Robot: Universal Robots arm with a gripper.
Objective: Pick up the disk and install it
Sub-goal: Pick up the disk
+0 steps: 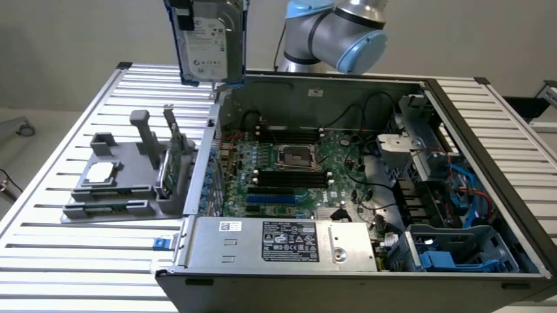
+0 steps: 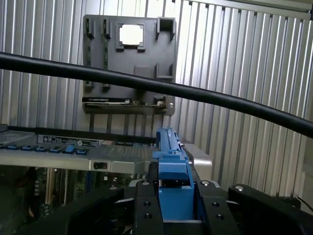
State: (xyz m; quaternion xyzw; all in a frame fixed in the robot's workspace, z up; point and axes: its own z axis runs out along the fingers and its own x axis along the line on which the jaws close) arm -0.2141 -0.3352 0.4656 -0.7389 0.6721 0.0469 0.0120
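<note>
Holding the disk (image 1: 207, 45) upright above the computer case (image 1: 348, 79) rim, we have our gripper (image 2: 173, 198) clenched on its blue rail, probably so it clears the case wall.

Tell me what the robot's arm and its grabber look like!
The arm is made of round silver-grey tubes, with light blue caps on its joints. The gripper is black and chunky, with small round screws dotted over it. A thick black cable runs past it.
</note>
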